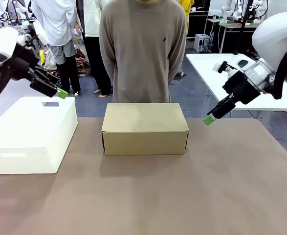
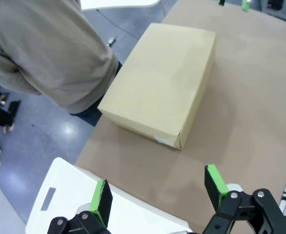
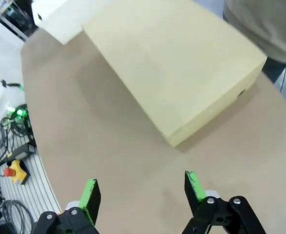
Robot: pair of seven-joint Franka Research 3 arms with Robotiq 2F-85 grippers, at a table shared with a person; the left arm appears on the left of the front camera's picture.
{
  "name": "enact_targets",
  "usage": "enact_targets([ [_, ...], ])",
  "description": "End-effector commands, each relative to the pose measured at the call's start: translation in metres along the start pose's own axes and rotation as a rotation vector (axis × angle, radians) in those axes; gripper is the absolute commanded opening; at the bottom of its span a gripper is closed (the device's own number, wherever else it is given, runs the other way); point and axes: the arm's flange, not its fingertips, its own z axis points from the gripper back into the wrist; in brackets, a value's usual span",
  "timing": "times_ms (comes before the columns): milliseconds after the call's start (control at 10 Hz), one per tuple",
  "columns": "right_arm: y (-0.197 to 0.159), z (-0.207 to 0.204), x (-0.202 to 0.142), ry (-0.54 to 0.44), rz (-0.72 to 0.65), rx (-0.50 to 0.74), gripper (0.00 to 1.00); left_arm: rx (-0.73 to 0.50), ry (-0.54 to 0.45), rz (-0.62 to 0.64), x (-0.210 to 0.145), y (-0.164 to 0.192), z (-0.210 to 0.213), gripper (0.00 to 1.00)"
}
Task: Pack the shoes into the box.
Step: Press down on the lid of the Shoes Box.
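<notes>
A tan cardboard shoebox [image 1: 144,128] sits shut on the brown table [image 1: 182,196], toward the far edge and near the middle, with its flap lid lying flat across the top and its long side facing the robot. Just behind it stands a person in a beige sweater [image 1: 142,49], arms hanging back out of sight. To the robot's left of the shoebox, a short gap apart, rests a larger white plastic box [image 1: 31,134] with a closed lid and a recessed handle slot on its near wall. The left gripper [image 1: 60,92] hangs in the air above the far end of that white box, touching nothing; in the left wrist view its green-padded fingers [image 2: 102,200] stand spread wide with only table and white lid between them, and the shoebox [image 2: 162,83] lies ahead of them at an angle (a small pale label shows on its near end wall). The right gripper [image 1: 209,120] hovers off the shoebox's right side, tilted down toward the table and clear of the cardboard. In the right wrist view its fingers [image 3: 90,194] are well apart and hold nothing, bare tabletop showing in the gap, with the shoebox [image 3: 177,63] beyond them and a corner of the white box [image 3: 55,17] farther off.
</notes>
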Motion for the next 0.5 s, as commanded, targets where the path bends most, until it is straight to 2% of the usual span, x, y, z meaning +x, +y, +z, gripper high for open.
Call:
enact_targets([
  [0, 0.017, 0.002, -0.005, 0.086, -0.03, -0.042, 1.0, -0.004, 0.042, 0.034, 0.022, -0.006, 0.01, 1.0],
  [200, 0.03, 0.006, -0.01, 0.103, -0.044, -0.078, 1.0, -0.017, 0.054, 0.075, 0.03, -0.01, 0.002, 1.0],
  [300, 0.036, 0.011, -0.01, 0.093, -0.042, -0.104, 1.0, -0.027, 0.05, 0.076, 0.031, -0.01, -0.007, 0.94],
  [400, 0.04, 0.015, -0.009, 0.085, -0.035, -0.127, 0.86, -0.068, 0.062, 0.094, 0.033, -0.009, -0.017, 0.75],
])
